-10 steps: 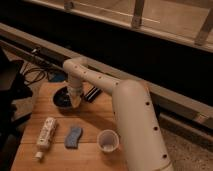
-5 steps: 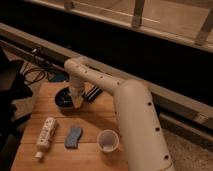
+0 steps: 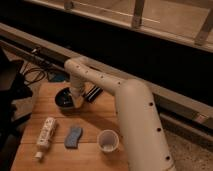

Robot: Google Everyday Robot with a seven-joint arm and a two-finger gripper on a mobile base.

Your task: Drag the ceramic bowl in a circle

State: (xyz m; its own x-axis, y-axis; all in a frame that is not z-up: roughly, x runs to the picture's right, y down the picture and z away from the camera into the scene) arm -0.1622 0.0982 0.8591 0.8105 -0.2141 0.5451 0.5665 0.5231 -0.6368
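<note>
The ceramic bowl (image 3: 64, 98), dark and glossy, sits on the wooden table (image 3: 95, 117) near its far edge, left of centre. My white arm reaches over from the right and bends down onto the bowl. My gripper (image 3: 77, 101) is at the bowl's right rim, pointing down into it. The arm's wrist hides the right part of the bowl.
A small white cup (image 3: 108, 141) stands at the front right of the table. A blue sponge (image 3: 73, 136) lies in front of the bowl. A white tube-like bottle (image 3: 44, 137) lies at the front left. A dark flat object (image 3: 94, 93) lies behind the arm. Cables (image 3: 35, 75) run behind the table.
The gripper has shifted slightly and opened about halfway; the bowl and the arm's elbow have not moved. The other objects have not moved.
</note>
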